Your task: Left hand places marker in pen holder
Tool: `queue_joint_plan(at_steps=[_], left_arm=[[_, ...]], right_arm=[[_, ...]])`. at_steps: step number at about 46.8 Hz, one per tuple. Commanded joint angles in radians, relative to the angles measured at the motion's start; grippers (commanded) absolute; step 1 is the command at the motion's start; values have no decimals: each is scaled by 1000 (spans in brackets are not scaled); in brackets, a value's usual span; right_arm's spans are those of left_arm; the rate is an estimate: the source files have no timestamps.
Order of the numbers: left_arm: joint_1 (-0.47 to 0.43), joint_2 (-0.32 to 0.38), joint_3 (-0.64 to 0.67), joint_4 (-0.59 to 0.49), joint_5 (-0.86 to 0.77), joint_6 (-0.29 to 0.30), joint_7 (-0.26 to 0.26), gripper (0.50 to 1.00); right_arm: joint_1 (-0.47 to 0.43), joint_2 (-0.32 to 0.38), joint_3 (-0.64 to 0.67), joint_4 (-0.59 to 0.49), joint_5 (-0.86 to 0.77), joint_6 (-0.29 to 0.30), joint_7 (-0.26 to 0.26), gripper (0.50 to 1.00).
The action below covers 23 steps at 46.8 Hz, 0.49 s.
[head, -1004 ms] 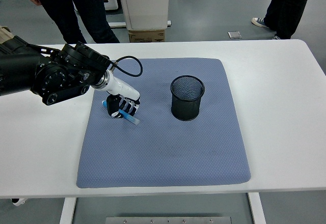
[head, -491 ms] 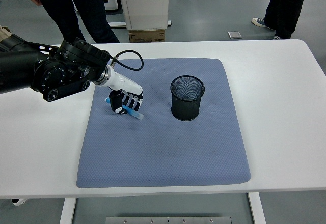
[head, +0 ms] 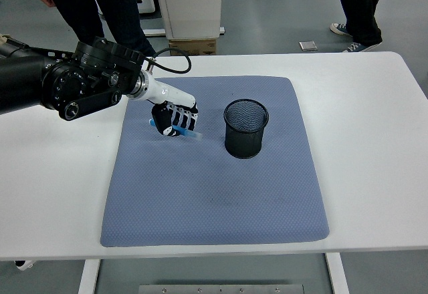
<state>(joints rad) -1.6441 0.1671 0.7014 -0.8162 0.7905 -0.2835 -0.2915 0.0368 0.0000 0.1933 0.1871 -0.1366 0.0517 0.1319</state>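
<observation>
My left hand (head: 175, 119) hangs over the upper left part of the blue-grey mat (head: 214, 194), its fingers curled around a blue marker (head: 187, 132). The marker's tip sticks out to the lower right of the fist, pointing toward the holder. A black mesh pen holder (head: 245, 128) stands upright on the mat, a short gap to the right of the hand. The left arm (head: 60, 87) comes in from the left edge. No right arm shows.
The white table (head: 374, 120) carries the mat. Behind the far edge stand a white cabinet with a cardboard box (head: 192, 45), a person's dark legs (head: 100, 13) at top left, and another person's legs (head: 361, 7) at top right.
My left hand has lifted off the mat with the marker and moved up and to the right, closer to the pen holder. The person at top right has stepped leftward.
</observation>
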Motion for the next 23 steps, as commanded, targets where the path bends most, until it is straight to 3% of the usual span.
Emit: queue_joint_plan(at_steps=[1, 23], left_arm=[[-6, 0, -2, 2, -31, 0, 0, 500], [-28, 2, -92, 3, -146, 1, 2, 500]], right_arm=[[0, 0, 0, 0, 0, -1, 0, 1000], [0, 0, 0, 0, 0, 0, 0, 1000]])
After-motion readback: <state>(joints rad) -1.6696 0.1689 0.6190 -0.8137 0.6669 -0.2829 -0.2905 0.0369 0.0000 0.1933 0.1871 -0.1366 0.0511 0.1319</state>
